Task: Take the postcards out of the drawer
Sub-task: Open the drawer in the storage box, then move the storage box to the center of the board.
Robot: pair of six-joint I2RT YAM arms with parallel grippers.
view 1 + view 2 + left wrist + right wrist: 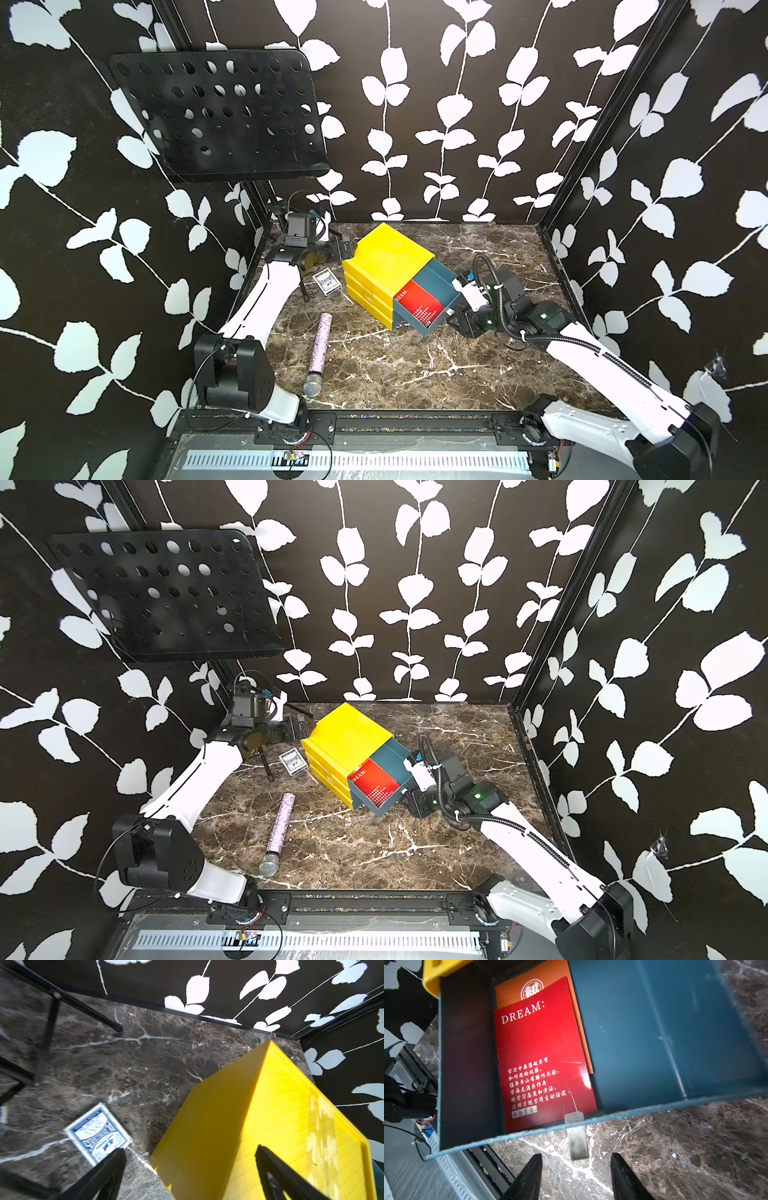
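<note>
red and orange paper postcards (544,1059) lie flat in the pulled-out teal plastic drawer (675,1032). right end effector (576,1154), spread and empty, sits outside its front wall; i'd clear the rim, then pinch a card edge. left end effector (190,1147): spread.

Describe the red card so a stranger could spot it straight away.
Find the yellow cabinet near the middle of the marble table. Its blue drawer is pulled open, and the red card lies inside. It is headed DREAM: in white and covers most of an orange card beneath it.
</note>
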